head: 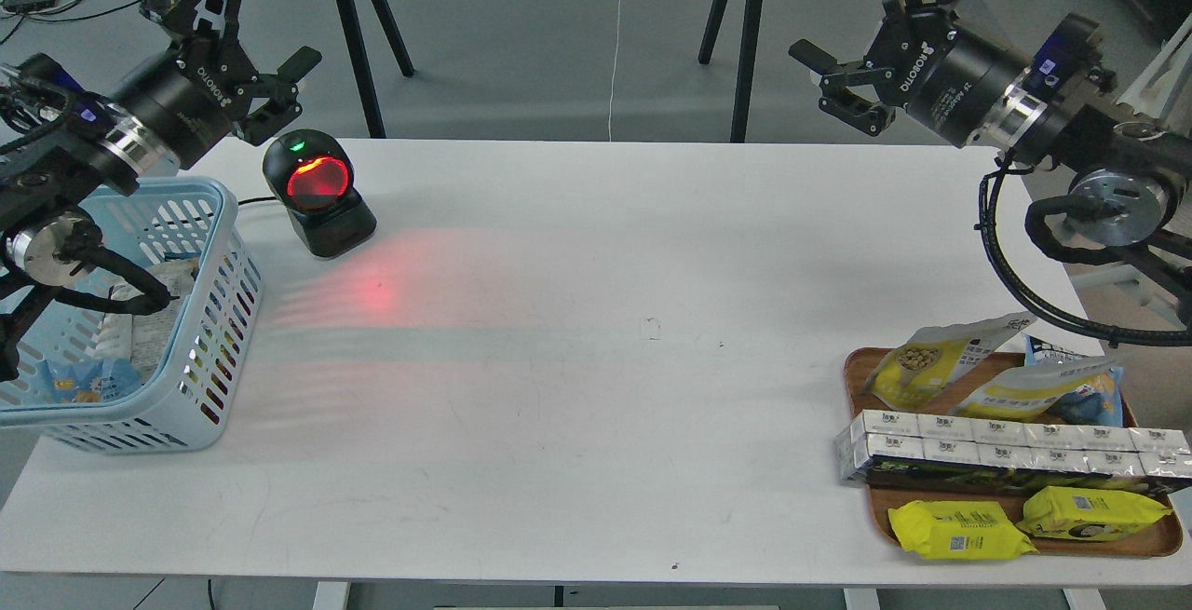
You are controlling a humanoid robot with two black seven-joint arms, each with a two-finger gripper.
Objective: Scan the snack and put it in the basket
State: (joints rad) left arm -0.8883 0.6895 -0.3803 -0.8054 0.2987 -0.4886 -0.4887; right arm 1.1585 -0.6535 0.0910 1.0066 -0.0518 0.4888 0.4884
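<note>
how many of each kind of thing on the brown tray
On the wooden tray:
bean pouch: 1
yellow-white pouch: 1
blue bag: 1
flat yellow packets: 2
long multipack of white cartons: 1
Total: 6

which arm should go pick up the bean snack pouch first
Right. Its open tool hangs on the same side as the tray holding the pouch; the left tool is over by the basket.

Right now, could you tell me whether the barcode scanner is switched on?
On: the scanner shows a glowing red window and green indicator light, and casts red light onto the white table.
</note>
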